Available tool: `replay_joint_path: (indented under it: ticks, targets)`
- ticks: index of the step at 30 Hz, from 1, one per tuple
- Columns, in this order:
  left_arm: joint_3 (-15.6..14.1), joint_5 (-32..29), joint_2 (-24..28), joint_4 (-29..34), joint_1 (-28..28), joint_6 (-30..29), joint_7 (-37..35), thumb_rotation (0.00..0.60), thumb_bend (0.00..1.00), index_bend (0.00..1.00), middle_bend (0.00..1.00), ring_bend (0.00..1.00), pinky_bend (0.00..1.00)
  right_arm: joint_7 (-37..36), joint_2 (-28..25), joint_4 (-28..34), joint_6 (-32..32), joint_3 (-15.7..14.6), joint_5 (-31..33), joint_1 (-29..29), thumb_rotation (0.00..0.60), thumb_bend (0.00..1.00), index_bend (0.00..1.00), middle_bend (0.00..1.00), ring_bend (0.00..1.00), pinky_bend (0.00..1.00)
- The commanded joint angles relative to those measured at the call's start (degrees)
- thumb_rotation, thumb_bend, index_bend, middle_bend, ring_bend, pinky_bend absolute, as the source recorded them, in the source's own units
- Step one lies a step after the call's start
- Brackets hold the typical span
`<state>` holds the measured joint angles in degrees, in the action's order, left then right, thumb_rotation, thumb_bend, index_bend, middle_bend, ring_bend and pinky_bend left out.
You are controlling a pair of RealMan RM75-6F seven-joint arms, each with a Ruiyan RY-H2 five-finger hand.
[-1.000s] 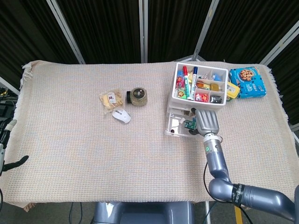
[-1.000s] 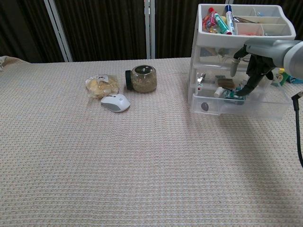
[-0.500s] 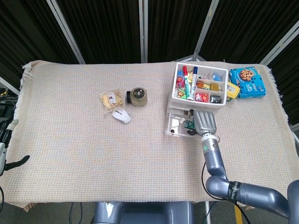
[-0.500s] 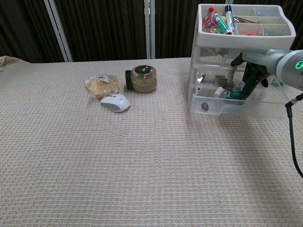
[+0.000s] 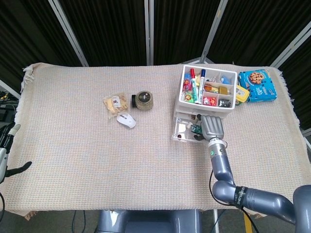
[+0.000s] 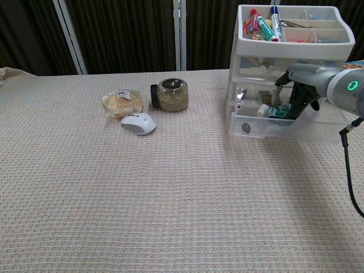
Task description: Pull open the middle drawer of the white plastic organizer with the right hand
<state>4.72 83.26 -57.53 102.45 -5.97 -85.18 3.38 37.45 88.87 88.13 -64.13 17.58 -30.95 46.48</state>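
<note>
White plastic organizer (image 5: 206, 99) sits on the far right part of the counter (image 5: 97, 160), which is covered in a beige woven cloth. One clear drawer (image 6: 287, 122) is pulled out toward the near side, its long axis running left-right and its open front facing the robot. From these angles I can't say for sure whether that's the middle drawer or the lowest one.

The right hand (image 6: 298, 96) is right at that drawer. In the chest view the dark fingers (image 6: 296, 105) dip down into the open drawer, in among the small bits lying in there, behind the front wall. Whether they're actually hooked on the wall or pinching anything, can't tell; the head view only shows the grey back of the hand (image 5: 213, 127) covering the drawer's right part.

Top tray of the organizer is full of markers (image 5: 197, 82) and small stuff. A blue cookie box (image 5: 261, 85) lies just right of it, near the right edge.

Lots of bare cloth near-side of the drawer. Well off to the left: a white mouse (image 5: 126, 120), a snack bag (image 5: 113, 102) and a jar (image 5: 144, 99) on its side.

Left hand (image 5: 7, 155) hangs off the left edge, fingers apart, holding nothing.
</note>
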Motion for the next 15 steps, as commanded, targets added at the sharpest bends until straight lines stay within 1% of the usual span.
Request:
replay_joint_path:
  ticks: [1,4,7,11,15]
  targets:
    - [0.0,0.0,0.0,0.0,0.0,0.0,-0.1,0.6,0.07,0.0,0.0,0.0,0.0,-0.2,0.2,-0.4,0.2,-0.2,0.1,0.0,0.6,0.16,0.47,1.0,1.0,0.72]
    - [-0.1,0.1,0.1,0.1,0.0,0.1,-0.2,0.6,0.07,0.0,0.0,0.0,0.0,-0.9,0.6,-1.2,0.2,-0.2,-0.2,-0.1,0.6,0.21,0.52,1.0,1.0,0.72]
    - [-0.1,0.2,0.1,0.1,0.0,0.1,-0.4,0.6,0.07,0.0,0.0,0.0,0.0,-1.9,0.9,-1.7,0.2,-0.2,-1.0,-0.3,0.6,0.23,0.55,1.0,1.0,0.72]
    - [-0.1,0.2,0.2,0.1,0.0,0.1,-0.7,0.6,0.07,0.0,0.0,0.0,0.0,-3.0,1.3,-2.2,0.2,-0.6,-2.2,-0.6,0.6,0.23,0.56,1.0,1.0,0.72]
    - [-0.2,0.3,0.2,0.0,-0.1,0.2,-0.8,0.6,0.07,0.0,0.0,0.0,0.0,-4.0,1.1,-1.3,-0.7,-0.4,-3.7,-1.0,0.6,0.24,0.57,1.0,1.0,0.72]
